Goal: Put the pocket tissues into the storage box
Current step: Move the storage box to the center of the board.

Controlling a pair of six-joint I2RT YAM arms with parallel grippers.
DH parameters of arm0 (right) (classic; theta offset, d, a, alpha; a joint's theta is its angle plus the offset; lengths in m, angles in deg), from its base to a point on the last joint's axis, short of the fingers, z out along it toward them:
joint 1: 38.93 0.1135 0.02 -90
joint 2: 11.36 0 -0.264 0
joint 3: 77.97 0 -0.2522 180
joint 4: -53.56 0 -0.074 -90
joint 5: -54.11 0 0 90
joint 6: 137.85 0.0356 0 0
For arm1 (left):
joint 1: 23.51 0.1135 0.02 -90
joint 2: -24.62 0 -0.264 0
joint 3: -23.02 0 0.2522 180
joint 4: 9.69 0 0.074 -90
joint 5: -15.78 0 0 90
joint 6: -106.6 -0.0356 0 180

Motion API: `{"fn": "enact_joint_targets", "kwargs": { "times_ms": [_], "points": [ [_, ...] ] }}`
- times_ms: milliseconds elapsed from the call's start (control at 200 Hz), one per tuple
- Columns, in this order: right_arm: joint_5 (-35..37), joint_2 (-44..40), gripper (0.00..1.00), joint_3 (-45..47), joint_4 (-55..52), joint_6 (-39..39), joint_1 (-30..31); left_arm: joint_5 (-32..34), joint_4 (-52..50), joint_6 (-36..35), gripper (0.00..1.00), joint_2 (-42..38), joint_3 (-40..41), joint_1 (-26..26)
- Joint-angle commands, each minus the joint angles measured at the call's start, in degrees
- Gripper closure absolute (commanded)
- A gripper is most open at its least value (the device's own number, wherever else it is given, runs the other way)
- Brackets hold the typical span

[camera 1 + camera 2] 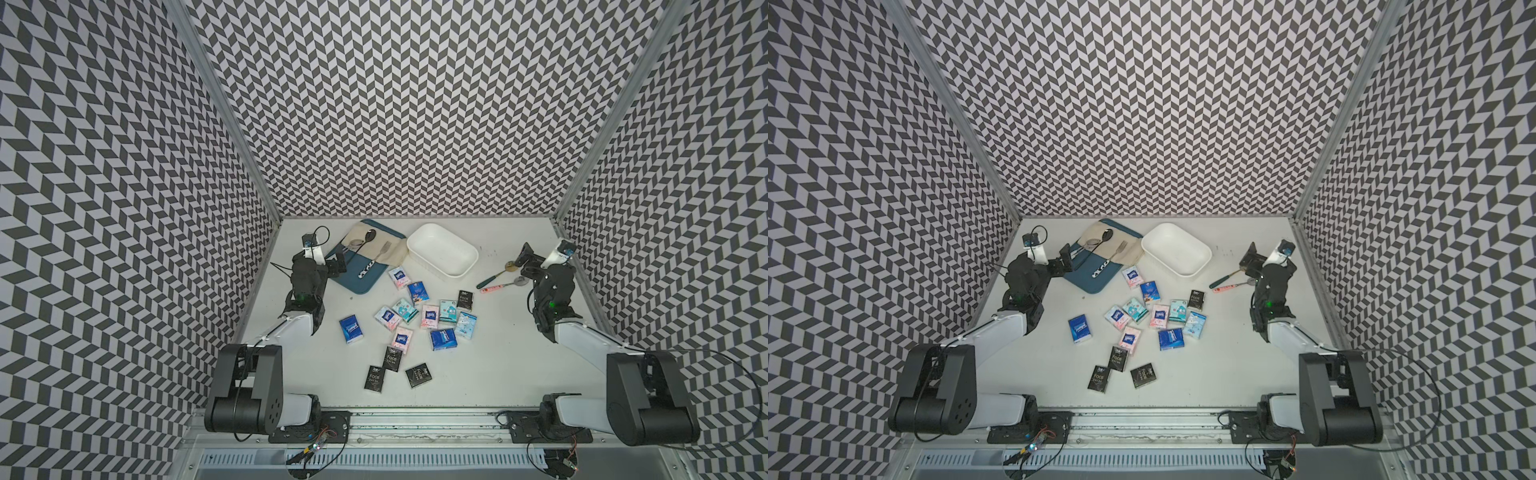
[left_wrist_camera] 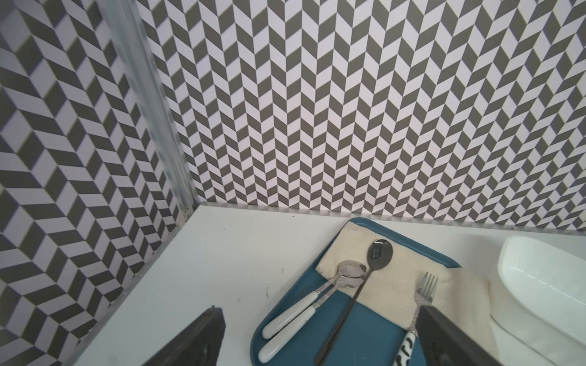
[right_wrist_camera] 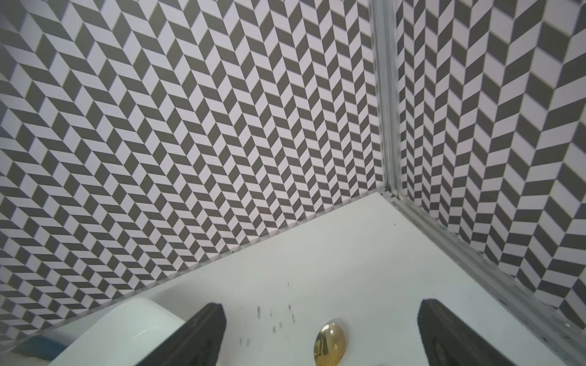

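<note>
Several pocket tissues lie scattered flat on the white table's middle in both top views: a dark blue packet [image 1: 350, 329], a pink-white one [image 1: 402, 338], a teal cartoon one [image 1: 449, 311] and a black "Face" one [image 1: 417, 375]. The white storage box [image 1: 441, 249] [image 1: 1176, 249] stands empty behind them. My left gripper [image 1: 338, 264] [image 2: 318, 312] hangs open over the blue tray's near-left edge, holding nothing. At the far right, away from the packets, my right gripper [image 1: 524, 259] [image 3: 320, 304] is open and empty above a gold spoon. The box's wall shows in the wrist views [image 2: 539, 285] [image 3: 133, 323].
A blue tray [image 1: 353, 280] with a beige cloth [image 2: 390, 279], spoons and a fork [image 2: 426, 285] sits left of the box. A gold spoon [image 3: 329, 343] with a green handle [image 1: 492, 279] and a pink-handled spoon [image 1: 498, 286] lie right of the box. Chevron walls enclose three sides.
</note>
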Motion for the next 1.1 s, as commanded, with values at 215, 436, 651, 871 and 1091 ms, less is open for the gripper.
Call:
{"fn": "enact_joint_targets", "kwargs": {
  "times_ms": [215, 436, 651, 871, 1091],
  "points": [
    [-25.5, 13.7, 0.25, -22.5, -34.2, 19.2, 1.9, -10.7, -42.8, 18.5, 0.00, 16.1, -27.7, -1.9],
    [-25.4, 21.3, 0.33, -28.9, -34.9, 24.1, 7.0, -13.9, -44.2, 21.6, 0.00, 12.8, -22.7, -3.9],
    [-21.3, 31.0, 0.47, -37.6, -40.7, 28.3, 11.4, -16.5, -46.3, 21.3, 0.00, 6.7, -18.2, -3.9],
    [-15.4, 33.7, 0.50, -40.1, -46.9, 31.7, 12.6, -16.5, -47.4, 20.5, 0.00, 2.2, -16.0, -3.9],
    [-10.2, 31.4, 0.50, -38.6, -50.3, 30.1, 13.4, -17.8, -48.2, 19.7, 0.00, 2.4, -16.3, -4.0]
  ]
}}
